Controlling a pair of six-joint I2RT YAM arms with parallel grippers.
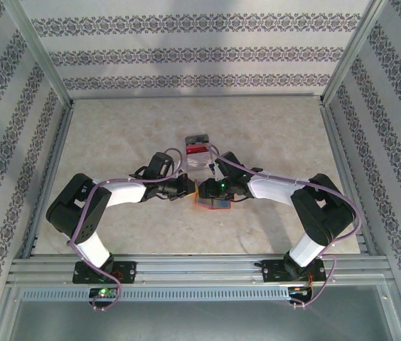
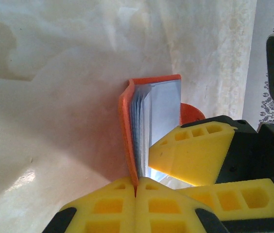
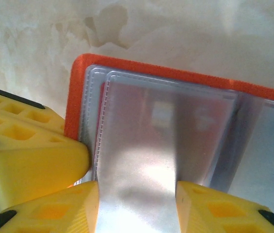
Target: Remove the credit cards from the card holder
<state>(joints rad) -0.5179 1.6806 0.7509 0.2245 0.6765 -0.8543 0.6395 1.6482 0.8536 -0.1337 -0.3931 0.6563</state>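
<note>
From the left wrist, the left gripper [image 2: 136, 185] pinched the card holder [image 2: 126, 131] at 6 o'clock; the right wrist showed the right gripper [image 3: 137, 191] parted around a clear sleeve [image 3: 166, 136].

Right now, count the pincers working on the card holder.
2. The left pincer clamps the orange cover of the card holder; the right pincer straddles a clear sleeve inside it.

The top external camera sits high behind the arm bases, looking down and forward across the whole table [image 1: 271, 135], far enough off that the card holder [image 1: 211, 202] is a small patch. Each wrist camera looks along its own fingers from very close (left gripper [image 2: 136, 187] edge-on to the holder, right gripper [image 3: 137, 204] facing its open inside). All three views share that holder.
</note>
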